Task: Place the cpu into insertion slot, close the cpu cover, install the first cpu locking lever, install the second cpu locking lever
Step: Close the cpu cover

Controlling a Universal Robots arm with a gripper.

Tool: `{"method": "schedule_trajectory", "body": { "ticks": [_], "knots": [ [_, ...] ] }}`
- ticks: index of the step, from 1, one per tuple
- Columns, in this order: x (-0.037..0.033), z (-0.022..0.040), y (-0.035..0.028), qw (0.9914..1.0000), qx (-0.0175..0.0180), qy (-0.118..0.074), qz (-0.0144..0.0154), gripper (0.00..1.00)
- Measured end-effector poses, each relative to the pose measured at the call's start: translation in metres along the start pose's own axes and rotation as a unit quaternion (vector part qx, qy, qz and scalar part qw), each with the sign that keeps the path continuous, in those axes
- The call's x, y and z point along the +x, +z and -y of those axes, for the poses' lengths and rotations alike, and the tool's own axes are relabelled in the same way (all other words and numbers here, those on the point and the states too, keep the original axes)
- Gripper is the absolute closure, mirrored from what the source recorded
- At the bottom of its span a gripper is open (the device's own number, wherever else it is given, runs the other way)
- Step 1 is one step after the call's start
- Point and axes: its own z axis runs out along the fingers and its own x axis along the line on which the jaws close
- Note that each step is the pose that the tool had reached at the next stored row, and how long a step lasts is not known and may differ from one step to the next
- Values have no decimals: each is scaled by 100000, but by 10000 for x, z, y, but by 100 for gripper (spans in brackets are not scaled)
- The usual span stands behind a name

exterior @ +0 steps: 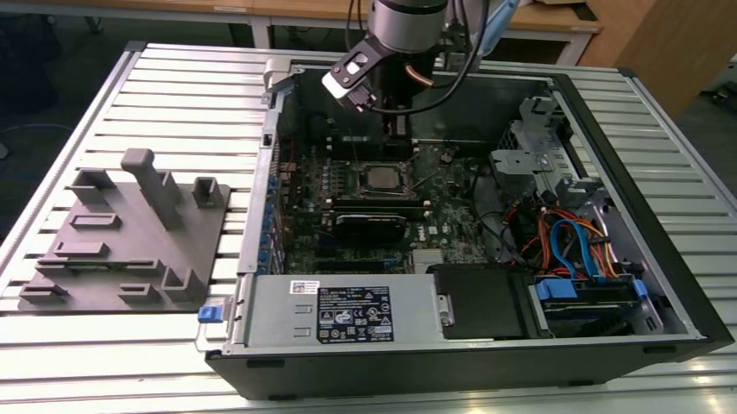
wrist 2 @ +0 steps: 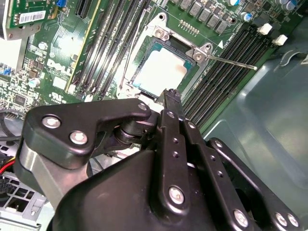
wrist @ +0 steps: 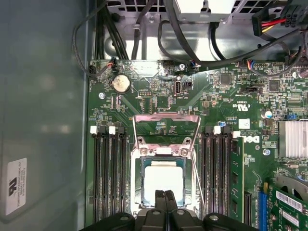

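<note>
Open computer case (exterior: 645, 216) lies on a slatted table (exterior: 173, 78). A grey plastic fixture (exterior: 116, 241) sits beside it on the exterior view's left. The arm (exterior: 406, 26) reaches down over the far part of the green circuit board (exterior: 450, 216).

Cpu (wrist: 163, 179): seated in the insertion slot (exterior: 358, 178), silver top facing up. It lies between the two banks of long black memory slots (wrist: 109, 173).

Cpu cover (wrist 2: 195, 52): raised open at one end of the slot, with the chip uncovered.

Locking levers: in the second wrist view one thin wire lever (wrist 2: 231, 61) juts away from a corner of the slot and crosses the memory slots. A second lever (wrist 2: 132, 48) runs along the opposite side. Whether either is hooked down cannot be told.

Gripper (wrist: 165, 193): fingers (wrist: 160, 199) pressed together with no gap, nothing held between them. In both wrist views the fingertips stand at the edge of the slot, just beside the chip. Contact with the cover or the rim cannot be confirmed.
</note>
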Motion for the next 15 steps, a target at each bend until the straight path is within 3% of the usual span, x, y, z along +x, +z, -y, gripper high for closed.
{"method": "schedule_trajectory", "body": {
  "ticks": [9,15],
  "knots": [
    [0,-1,-27,100000,-1,-1,-4,90],
    [1,-53,-25,100000,0,-3,-5,90]
  ]
}}
